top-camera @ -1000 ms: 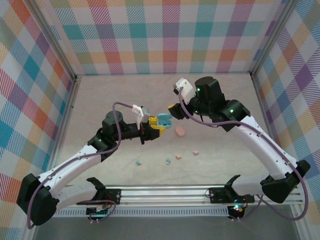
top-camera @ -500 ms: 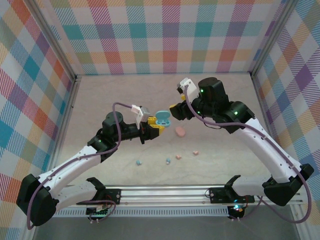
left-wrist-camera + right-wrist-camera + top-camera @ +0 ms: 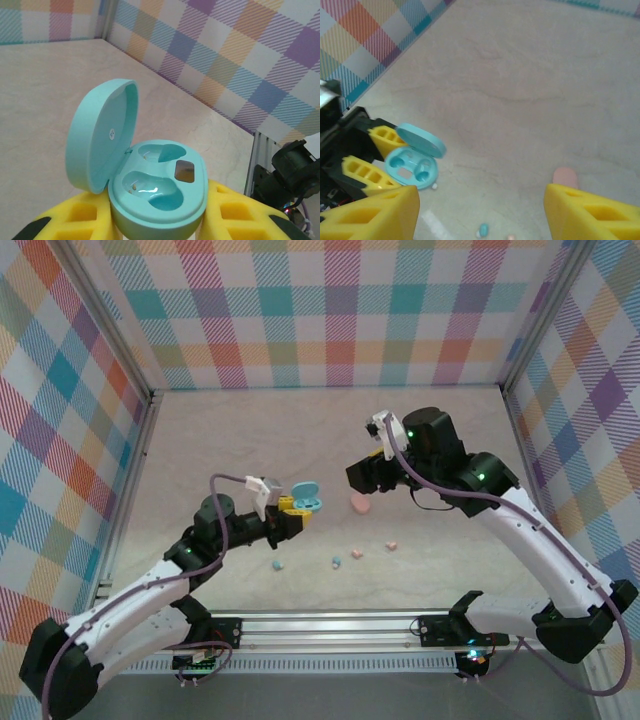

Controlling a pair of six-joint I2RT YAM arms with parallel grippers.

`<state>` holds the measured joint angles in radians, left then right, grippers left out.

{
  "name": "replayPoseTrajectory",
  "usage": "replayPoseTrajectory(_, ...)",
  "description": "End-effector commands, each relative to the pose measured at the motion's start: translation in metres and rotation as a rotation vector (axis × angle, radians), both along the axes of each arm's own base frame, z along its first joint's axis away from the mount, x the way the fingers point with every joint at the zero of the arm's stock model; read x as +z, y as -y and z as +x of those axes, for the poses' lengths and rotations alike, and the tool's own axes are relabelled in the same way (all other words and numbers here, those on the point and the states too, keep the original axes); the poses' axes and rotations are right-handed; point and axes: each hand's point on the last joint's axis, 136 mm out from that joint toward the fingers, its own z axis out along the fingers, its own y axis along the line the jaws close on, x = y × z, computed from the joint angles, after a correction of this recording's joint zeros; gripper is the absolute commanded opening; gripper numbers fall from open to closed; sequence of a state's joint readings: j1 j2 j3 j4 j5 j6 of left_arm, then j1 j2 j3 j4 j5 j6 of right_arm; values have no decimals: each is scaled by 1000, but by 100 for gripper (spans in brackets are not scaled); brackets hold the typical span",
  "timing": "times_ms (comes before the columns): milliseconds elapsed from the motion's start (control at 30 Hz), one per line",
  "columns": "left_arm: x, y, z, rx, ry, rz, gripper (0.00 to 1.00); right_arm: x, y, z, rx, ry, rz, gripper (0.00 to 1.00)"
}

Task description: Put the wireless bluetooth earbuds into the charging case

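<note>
**Top view.** The left gripper (image 3: 295,509) is clamped on the open blue case (image 3: 306,496) and holds it well above the table (image 3: 240,430), left of centre. The right gripper (image 3: 362,476) hangs to the right of the case and apart from it. A closed pink case (image 3: 360,503) lies on the table just near of it. The four earbuds are strung along the near side. From left to right they are a blue earbud (image 3: 279,565), a second blue earbud (image 3: 336,562), a pink earbud (image 3: 356,553) and a second pink earbud (image 3: 392,545). All four lie near of both grippers. The left gripper is closer to the leftmost one but is occupied, so the pick looks like a job for the right arm, reaching nearward and slightly left. The earbuds are too small here to tell which way their long axes run.

**Left wrist view.** The blue case (image 3: 157,192) sits between the yellow fingers (image 3: 235,215), its lid tipped up on the left. Both sockets face up and are empty.

**Right wrist view.** The right gripper (image 3: 480,212) has its jaws spread wide with nothing between them. One blue earbud (image 3: 482,230) lies on the table low in the gap between the fingers. The blue case (image 3: 412,170) is off to the left and the pink case (image 3: 565,176) to the right.
</note>
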<state>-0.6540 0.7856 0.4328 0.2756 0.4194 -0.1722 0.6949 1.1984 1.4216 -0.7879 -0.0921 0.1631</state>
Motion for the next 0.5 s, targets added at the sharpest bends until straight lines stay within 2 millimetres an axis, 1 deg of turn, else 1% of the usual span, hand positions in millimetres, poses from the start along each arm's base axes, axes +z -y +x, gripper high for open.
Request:
replayPoseTrajectory(0, -11, -19, 1, 106, -26, 16, 22, -27, 3, 0, -51, -141, -11, 67)
replayPoseTrajectory(67, -16, -29, -3, 140, -28, 11, 22, -39, 3, 3, -76, -196, 5, 67)
replayPoseTrajectory(133, -21, -37, -7, 167, -34, 0, 23, -56, 1, 4, -98, -261, 14, 66)
replayPoseTrajectory(233, -28, -47, -14, 191, -46, -6, 23, -89, -7, 0, -104, -377, 26, 60)
replayPoseTrajectory(333, -30, -54, -19, 204, -44, -7, 23, -127, -14, -10, -116, -509, 27, 53)
replayPoseTrajectory(400, -29, -57, -21, 211, -36, -9, 23, -153, -17, -19, -123, -579, -4, 49)
replayPoseTrajectory(467, -27, -59, -22, 216, -28, -10, 23, -174, -20, -31, -116, -626, -48, 45)
